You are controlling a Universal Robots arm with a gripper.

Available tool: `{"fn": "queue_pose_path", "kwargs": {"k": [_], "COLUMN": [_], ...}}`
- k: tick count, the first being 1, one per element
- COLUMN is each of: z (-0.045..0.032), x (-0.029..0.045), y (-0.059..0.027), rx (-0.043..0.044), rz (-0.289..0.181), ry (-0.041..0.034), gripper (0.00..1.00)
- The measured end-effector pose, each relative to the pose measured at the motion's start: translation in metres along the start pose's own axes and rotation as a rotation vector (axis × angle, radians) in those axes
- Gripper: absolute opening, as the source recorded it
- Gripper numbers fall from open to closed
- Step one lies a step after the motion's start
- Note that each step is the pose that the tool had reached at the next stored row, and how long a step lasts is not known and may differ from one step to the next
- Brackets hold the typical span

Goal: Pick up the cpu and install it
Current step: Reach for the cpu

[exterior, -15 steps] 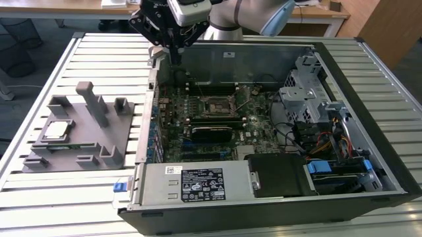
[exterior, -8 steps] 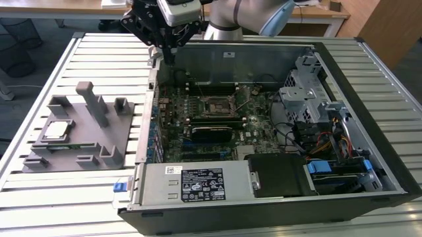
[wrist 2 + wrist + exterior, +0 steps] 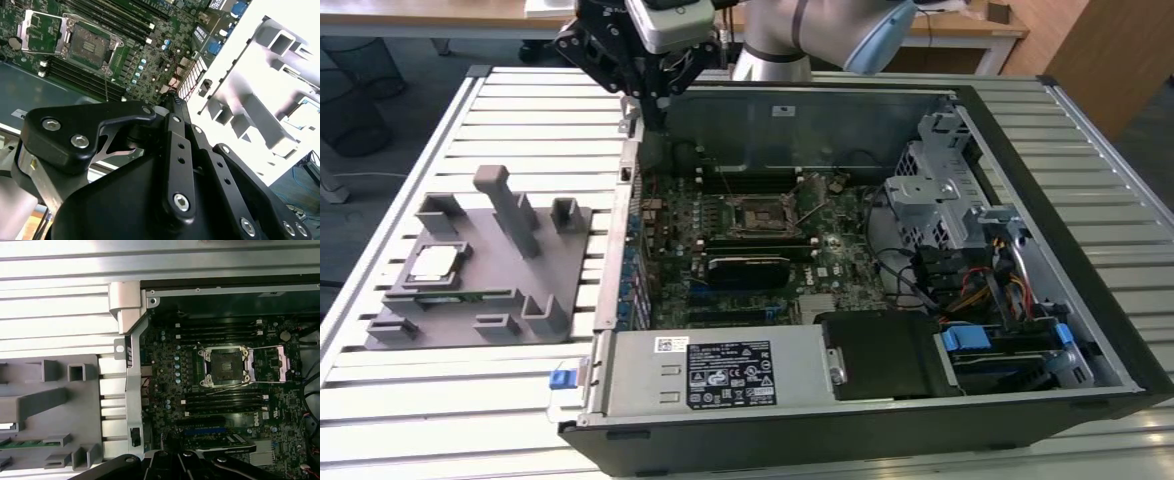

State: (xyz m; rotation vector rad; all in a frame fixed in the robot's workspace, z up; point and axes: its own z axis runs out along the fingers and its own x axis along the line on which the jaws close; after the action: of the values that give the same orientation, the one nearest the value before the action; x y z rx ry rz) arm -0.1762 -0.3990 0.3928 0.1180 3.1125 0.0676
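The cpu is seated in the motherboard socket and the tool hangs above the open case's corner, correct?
No. In the exterior view the cpu lies on the grey fixture beside the case; the socket is open and empty. The tool does hang above the case's corner.

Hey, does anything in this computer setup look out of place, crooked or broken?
Nothing stands out. The hold-down frame is swung open off the empty socket, the cpu lies flat in its slot on the grey holder beside the case, and no damage shows.
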Motion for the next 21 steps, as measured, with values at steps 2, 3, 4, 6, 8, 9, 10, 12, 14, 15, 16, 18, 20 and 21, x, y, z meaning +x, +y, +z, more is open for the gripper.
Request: {"fn": "queue_pose_path", "kwargs": {"k": [2,3,4,6,8,9,10,12,14,15,16,18,20,21], "z": [0.0,0.0,0.0,0.0,0.0,0.0,0.0,0.0,0.0,0.0,0.0,0.0,0.0,0.0], "x": [0.0018,0.0027,0.0036,0.0054,0.007,0.0078,0.0086,0.0103,0.0118,0.0126,0.0133,0.0148,0.0163,0.0171], "y": [-0.0002,-0.0002,-0.0003,-0.0005,-0.0006,-0.0007,-0.0008,-0.0009,-0.0011,-0.0011,-0.0012,-0.0013,-0.0014,-0.0015], "rx": [0.0,0.0,0.0,0.0,-0.0001,0.0,0.0,0.0,0.0,-0.0001,-0.0001,0.0,-0.0001,0.0], "rz": [0.0,0.0,0.0,0.0,0.0,0.0,0.0,0.0,0.0,0.0,0.0,0.0,0.0,0.0], "ry": [0.0,0.0,0.0,0.0,0.0,0.0,0.0,0.0,0.0,0.0,-0.0001,0.0,0.0,0.0], "gripper": [0.11,0.11,0.11,0.11,0.11,0.11,0.11,0.11,0.11,0.11,0.11,0.11,0.11,0.11]}}
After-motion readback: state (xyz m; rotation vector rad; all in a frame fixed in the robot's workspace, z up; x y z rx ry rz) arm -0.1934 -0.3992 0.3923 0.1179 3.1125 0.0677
